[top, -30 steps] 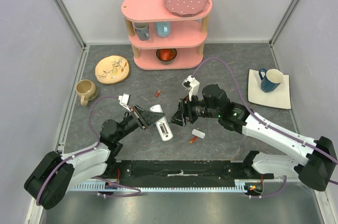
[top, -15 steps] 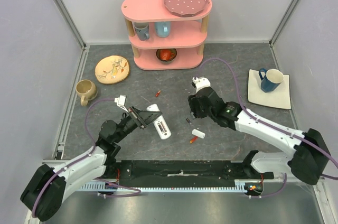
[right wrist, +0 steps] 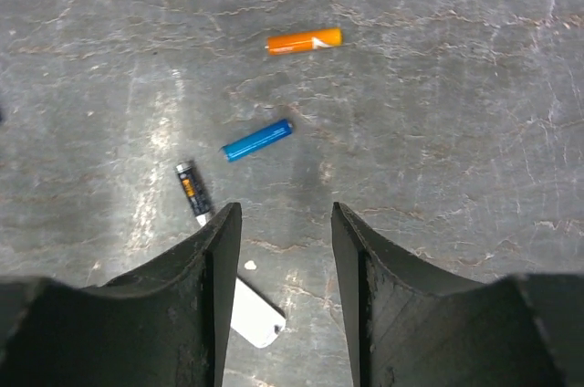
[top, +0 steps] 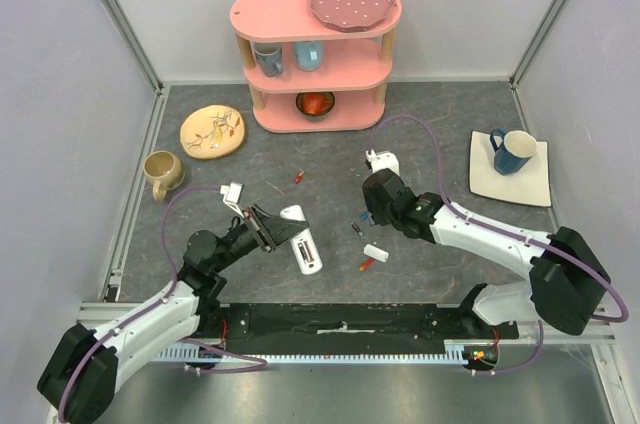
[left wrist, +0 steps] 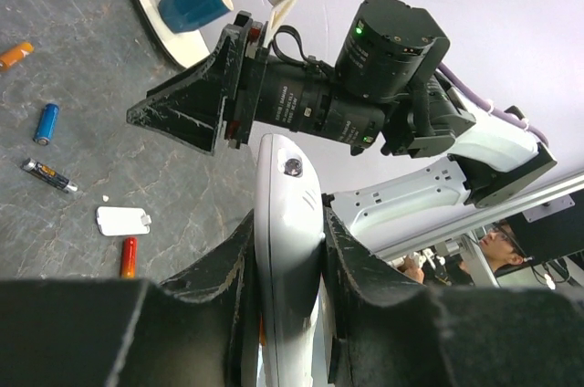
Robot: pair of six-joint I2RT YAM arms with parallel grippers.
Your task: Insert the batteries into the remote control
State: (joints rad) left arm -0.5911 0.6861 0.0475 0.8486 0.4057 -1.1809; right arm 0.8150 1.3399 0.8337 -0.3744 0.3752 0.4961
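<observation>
Left wrist: left hand [left wrist: 288, 250] clamps remote control [left wrist: 285, 177] (batteries [left wrist: 46, 122] loose).

No lettering is legible. The dark battery [right wrist: 192, 192], lower left in the right wrist view, bears unreadable markings.

Lab: panel walls [top: 60, 94] around robot table [top: 430, 134]

Grey mottled table [top: 440, 134] with scattered batteries [right wrist: 257, 141], white cover [top: 375, 251], pink shelf [top: 290, 14], yellow plate [top: 212, 131], beige mug [top: 162, 173].
</observation>
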